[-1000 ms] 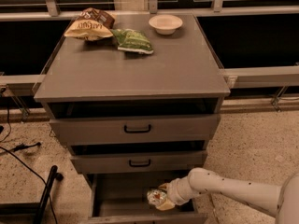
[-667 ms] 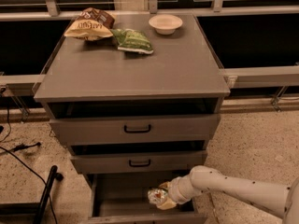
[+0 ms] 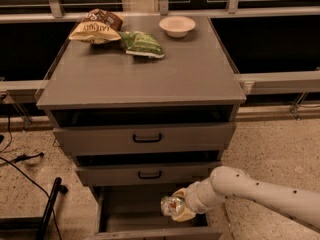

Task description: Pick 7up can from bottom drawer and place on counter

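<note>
Speckled flooring [image 3: 272, 146] is spread around a grey cabinet of three drawers set against dark windows. A small can [image 3: 170, 204] is held at the open bottom drawer [image 3: 127, 211], toward its right side. Its surface is shiny and silvery with uneven, crumpled-looking glints, a red mark is shown on the face turned to the camera, and a trace of green is caught at its edge. The can is clasped by the gripper [image 3: 176, 205], whose pale yellowish fingers [image 3: 184, 215] are closed on it from above and below. Whether the can is touching the drawer floor cannot be told. The gripper is carried by a white arm [image 3: 260, 196] reaching in from the lower right.

Above the bottom drawer, the middle drawer [image 3: 115, 175] and the top drawer [image 3: 100, 140] are each pulled out slightly, and a black bar handle is borne by each. The cabinet is topped by the desk [image 3: 150, 81], a broad flat grey slab. At its far edge a green snack bag [image 3: 142, 44], a brown and yellow chip bag [image 3: 95, 28] and a white bowl [image 3: 177, 25] are laid. Black cables [image 3: 15, 160] are trailed over the floor at left.
</note>
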You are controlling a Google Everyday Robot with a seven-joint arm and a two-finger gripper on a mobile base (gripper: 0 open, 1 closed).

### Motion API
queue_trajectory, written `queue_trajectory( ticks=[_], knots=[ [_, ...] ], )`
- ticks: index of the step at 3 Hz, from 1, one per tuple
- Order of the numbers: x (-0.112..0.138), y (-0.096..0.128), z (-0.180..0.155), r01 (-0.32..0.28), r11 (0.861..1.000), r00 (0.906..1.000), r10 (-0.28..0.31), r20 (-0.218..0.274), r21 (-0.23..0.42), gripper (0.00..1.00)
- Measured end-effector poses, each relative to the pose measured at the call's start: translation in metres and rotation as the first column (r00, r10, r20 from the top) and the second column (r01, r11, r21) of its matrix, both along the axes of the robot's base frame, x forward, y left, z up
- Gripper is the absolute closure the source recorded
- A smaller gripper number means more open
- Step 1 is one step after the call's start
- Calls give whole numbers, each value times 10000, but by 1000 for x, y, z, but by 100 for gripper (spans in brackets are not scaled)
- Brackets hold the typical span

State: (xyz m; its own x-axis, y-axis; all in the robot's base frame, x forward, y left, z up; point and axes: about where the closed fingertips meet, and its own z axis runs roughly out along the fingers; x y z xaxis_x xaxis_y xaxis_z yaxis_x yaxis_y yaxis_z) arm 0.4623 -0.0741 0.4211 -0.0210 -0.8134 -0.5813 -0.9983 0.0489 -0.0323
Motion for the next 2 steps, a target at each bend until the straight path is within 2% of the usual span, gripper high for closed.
queue_trajectory(
  ticks=[1,2],
  knots=[
    [-14,-7,70,-226,9990,9991,240,343,-397,100],
    [-10,-11,90,-256,9976,9975,297,636,-642,100]
  ],
)
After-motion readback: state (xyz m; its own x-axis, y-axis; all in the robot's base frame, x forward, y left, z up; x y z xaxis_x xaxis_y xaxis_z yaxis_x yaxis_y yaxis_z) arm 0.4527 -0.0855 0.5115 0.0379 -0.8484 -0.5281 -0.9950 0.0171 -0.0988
